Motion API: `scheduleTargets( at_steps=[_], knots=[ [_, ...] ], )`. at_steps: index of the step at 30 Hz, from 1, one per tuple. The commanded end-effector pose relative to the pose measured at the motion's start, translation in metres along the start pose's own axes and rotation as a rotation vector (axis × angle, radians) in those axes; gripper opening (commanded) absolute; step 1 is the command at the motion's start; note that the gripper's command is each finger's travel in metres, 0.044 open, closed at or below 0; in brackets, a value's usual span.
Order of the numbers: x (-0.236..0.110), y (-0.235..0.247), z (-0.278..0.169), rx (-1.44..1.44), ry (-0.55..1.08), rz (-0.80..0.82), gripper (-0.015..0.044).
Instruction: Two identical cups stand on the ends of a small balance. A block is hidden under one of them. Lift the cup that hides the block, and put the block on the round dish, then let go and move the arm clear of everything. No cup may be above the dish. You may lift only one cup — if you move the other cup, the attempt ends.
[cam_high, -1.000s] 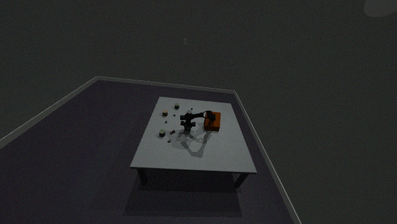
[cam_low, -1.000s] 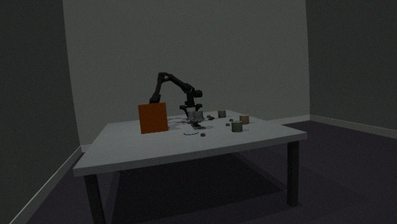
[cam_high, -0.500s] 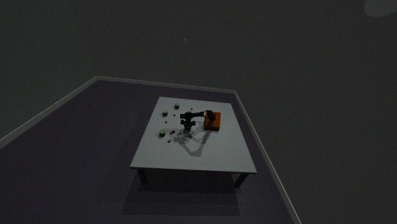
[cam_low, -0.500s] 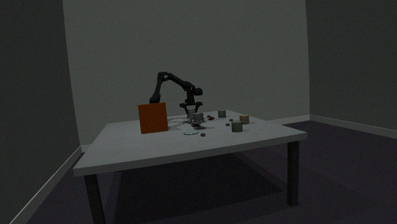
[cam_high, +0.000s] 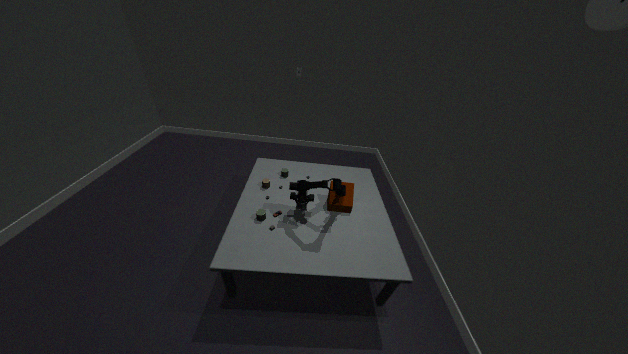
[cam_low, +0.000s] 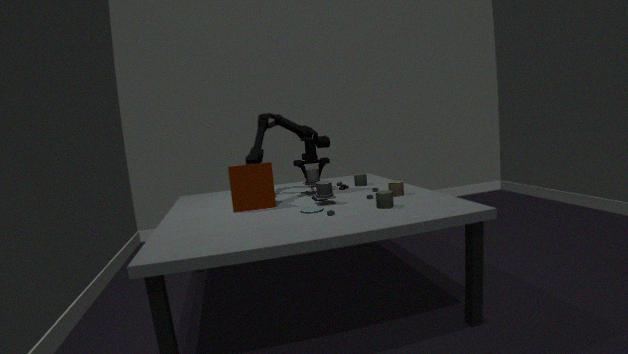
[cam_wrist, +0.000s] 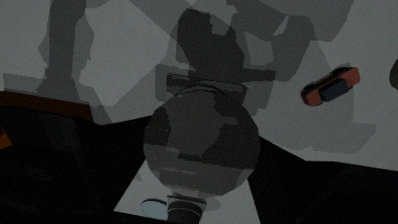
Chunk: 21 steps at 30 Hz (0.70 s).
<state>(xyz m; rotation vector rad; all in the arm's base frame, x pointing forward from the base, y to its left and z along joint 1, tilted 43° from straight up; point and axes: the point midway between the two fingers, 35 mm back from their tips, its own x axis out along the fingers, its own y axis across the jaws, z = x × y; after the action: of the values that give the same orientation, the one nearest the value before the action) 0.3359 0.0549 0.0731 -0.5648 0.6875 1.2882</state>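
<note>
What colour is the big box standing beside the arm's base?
Orange box; the exterior view shows it best.

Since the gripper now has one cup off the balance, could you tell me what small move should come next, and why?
Probably carry the lifted cup sideways, away from the dish, and set it down. The gripper is shut on it above the balance, while the other cup stands close below, so the path should avoid both.
</note>
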Motion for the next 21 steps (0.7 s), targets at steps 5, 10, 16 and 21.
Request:
scheduleTargets(
  at_steps=[5, 10, 16, 21],
  knots=[
    [-0.014, -0.005, 0.001, -0.011, 0.004, -0.015, 0.0],
    [-0.021, -0.005, 0.0, -0.011, 0.005, -0.014, 0.0],
    [-0.028, -0.005, 0.0, -0.011, 0.005, -0.014, 0.0],
    [-0.035, -0.004, 0.0, -0.011, 0.005, -0.014, 0.0]
  ],
)
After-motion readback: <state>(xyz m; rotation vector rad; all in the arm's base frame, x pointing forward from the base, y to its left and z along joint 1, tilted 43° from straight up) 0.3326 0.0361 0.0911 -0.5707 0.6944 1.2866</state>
